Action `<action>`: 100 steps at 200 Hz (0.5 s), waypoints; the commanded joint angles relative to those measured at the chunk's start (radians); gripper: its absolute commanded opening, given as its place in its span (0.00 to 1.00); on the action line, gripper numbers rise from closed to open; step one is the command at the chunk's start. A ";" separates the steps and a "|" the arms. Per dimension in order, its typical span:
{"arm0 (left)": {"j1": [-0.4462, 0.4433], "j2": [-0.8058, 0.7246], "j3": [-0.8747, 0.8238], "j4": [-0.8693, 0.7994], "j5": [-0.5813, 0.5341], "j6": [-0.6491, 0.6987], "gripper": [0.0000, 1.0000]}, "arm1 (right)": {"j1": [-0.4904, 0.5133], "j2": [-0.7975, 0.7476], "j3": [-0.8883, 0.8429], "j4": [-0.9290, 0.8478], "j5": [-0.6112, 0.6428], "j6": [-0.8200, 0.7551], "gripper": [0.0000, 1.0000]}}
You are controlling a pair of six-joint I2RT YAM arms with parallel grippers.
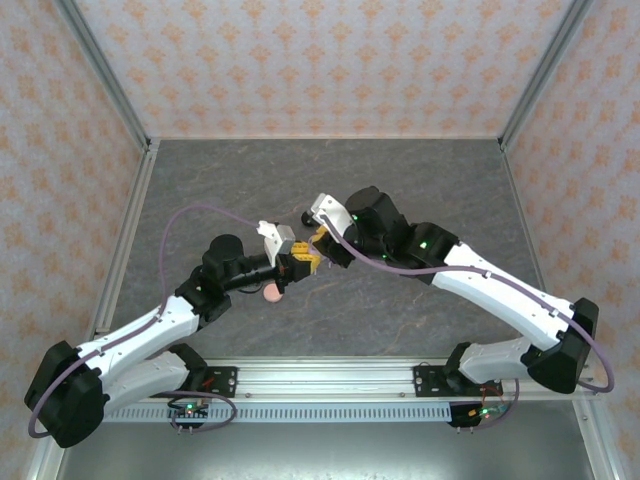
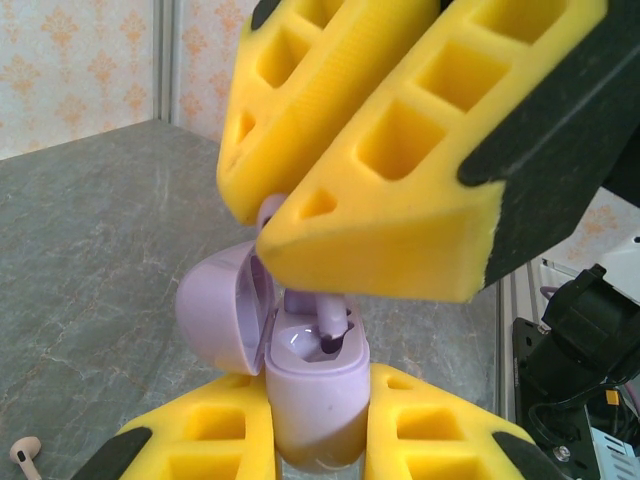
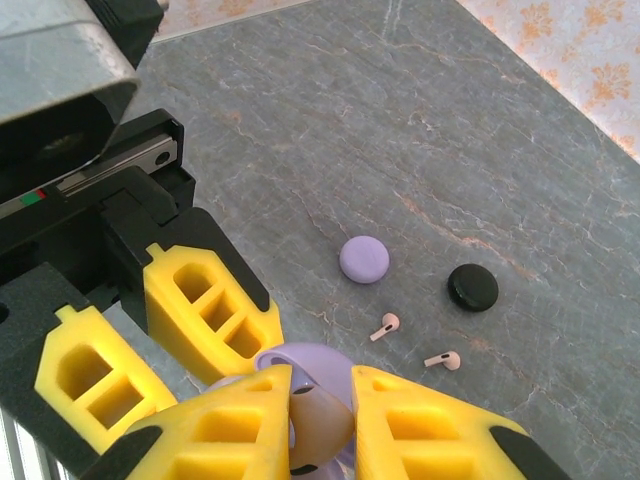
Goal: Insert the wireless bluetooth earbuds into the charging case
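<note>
My left gripper (image 2: 318, 425) is shut on a purple charging case (image 2: 315, 385), held upright with its lid (image 2: 215, 310) swung open to the left. From above, the right gripper's yellow fingers (image 2: 400, 200) pinch a purple earbud (image 2: 333, 312) whose stem tip sits in the case's right-hand slot. The other slot looks empty. In the right wrist view my right gripper (image 3: 322, 400) is shut on that earbud (image 3: 318, 428), directly over the case (image 3: 311, 366). Both grippers meet mid-table (image 1: 303, 260). Two pink earbuds (image 3: 385, 326) (image 3: 443, 360) lie loose on the table.
A purple disc (image 3: 364, 259) and a black disc (image 3: 472, 287) lie on the grey table beyond the grippers. A pink disc (image 1: 272, 294) sits just under the left wrist. One pink earbud (image 2: 25, 450) lies at the left. Patterned walls enclose the table.
</note>
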 commanded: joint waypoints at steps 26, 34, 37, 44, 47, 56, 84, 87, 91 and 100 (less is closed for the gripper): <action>-0.011 -0.012 0.037 0.033 0.014 -0.004 0.00 | 0.008 0.004 0.014 0.004 -0.005 -0.021 0.19; -0.011 -0.013 0.036 0.036 0.014 -0.002 0.00 | 0.008 0.004 0.013 0.000 -0.013 -0.024 0.19; -0.011 -0.013 0.036 0.035 0.014 -0.002 0.00 | 0.008 0.003 0.012 -0.002 -0.017 -0.024 0.19; -0.011 -0.013 0.038 0.035 0.013 -0.001 0.00 | 0.008 0.003 0.012 -0.005 -0.024 -0.024 0.19; -0.011 -0.013 0.037 0.036 0.013 -0.001 0.00 | 0.008 0.003 0.010 -0.007 -0.028 -0.024 0.19; -0.011 -0.014 0.038 0.037 0.013 -0.004 0.00 | 0.008 0.004 0.008 -0.010 -0.037 -0.022 0.19; -0.012 -0.020 0.038 0.039 0.013 -0.005 0.00 | 0.008 0.011 0.012 -0.025 -0.071 -0.008 0.21; -0.012 -0.021 0.038 0.040 0.014 -0.005 0.00 | 0.008 0.013 0.012 -0.025 -0.071 -0.006 0.21; -0.012 -0.023 0.038 0.039 0.013 -0.005 0.00 | 0.008 0.014 0.014 -0.026 -0.078 -0.005 0.22; -0.012 -0.025 0.036 0.039 0.013 -0.005 0.00 | 0.008 0.014 0.016 -0.026 -0.084 0.001 0.23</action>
